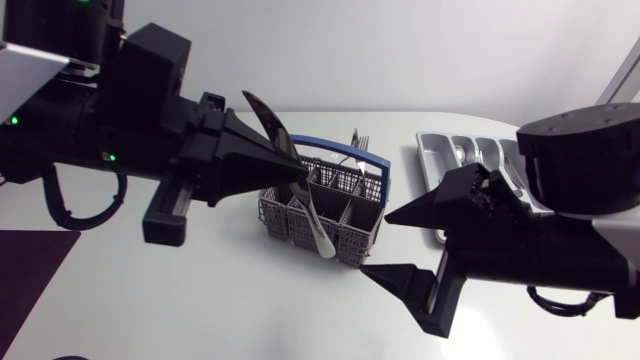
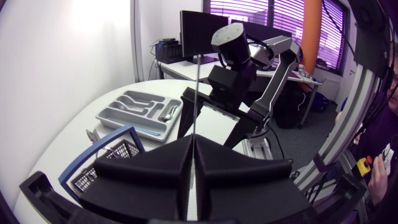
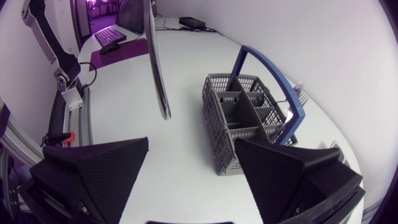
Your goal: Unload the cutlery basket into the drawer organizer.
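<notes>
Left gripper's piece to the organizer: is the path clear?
No. The right gripper, open, hangs between the basket and the drawer organizer, and its arm hides part of the organizer. The left gripper holds the utensil over the basket.

Matte black wedge fingers are fitted to the left gripper and right gripper; green indicator lights and a looped black cable are carried at centre left, a white link at lower right

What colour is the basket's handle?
Blue handle, on a grey basket; it shows best in the right wrist view.
</notes>
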Available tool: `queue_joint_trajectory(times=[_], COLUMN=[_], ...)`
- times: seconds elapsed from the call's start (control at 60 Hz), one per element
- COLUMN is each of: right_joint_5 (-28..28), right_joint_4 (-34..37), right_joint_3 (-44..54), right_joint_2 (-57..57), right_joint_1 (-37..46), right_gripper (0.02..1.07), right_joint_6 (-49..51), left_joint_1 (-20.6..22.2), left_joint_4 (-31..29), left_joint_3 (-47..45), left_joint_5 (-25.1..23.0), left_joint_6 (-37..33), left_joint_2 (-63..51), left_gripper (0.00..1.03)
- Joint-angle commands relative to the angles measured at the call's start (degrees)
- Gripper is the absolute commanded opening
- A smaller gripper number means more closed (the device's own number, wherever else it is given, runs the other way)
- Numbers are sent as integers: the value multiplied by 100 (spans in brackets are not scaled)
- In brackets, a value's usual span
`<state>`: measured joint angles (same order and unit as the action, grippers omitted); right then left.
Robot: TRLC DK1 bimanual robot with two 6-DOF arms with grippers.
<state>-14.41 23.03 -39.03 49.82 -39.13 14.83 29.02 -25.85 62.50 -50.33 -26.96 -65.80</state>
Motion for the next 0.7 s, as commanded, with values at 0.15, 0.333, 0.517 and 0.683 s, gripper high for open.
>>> queue_joint_trajectory(times=[0.15,0.333,0.517,0.683], right_joint_5=[-685,-879,-958,-1046], right_joint_4=[79,0,-158,-255], right_joint_3=[-351,-413,-457,-536], right_joint_2=[291,467,616,792], right_joint_1=[20,-138,-296,-296], right_gripper=[100,92,74,47], right_joint_6=[-129,-129,-121,-112], left_joint_1=[456,544,561,579], left_joint_4=[150,168,176,203], left_joint_3=[-124,-36,-1,-1], left_joint_5=[-65,-171,-215,-258], left_joint_6=[253,376,411,455], left_joint_2=[-416,-618,-732,-776], left_gripper=[4,4,3,4])
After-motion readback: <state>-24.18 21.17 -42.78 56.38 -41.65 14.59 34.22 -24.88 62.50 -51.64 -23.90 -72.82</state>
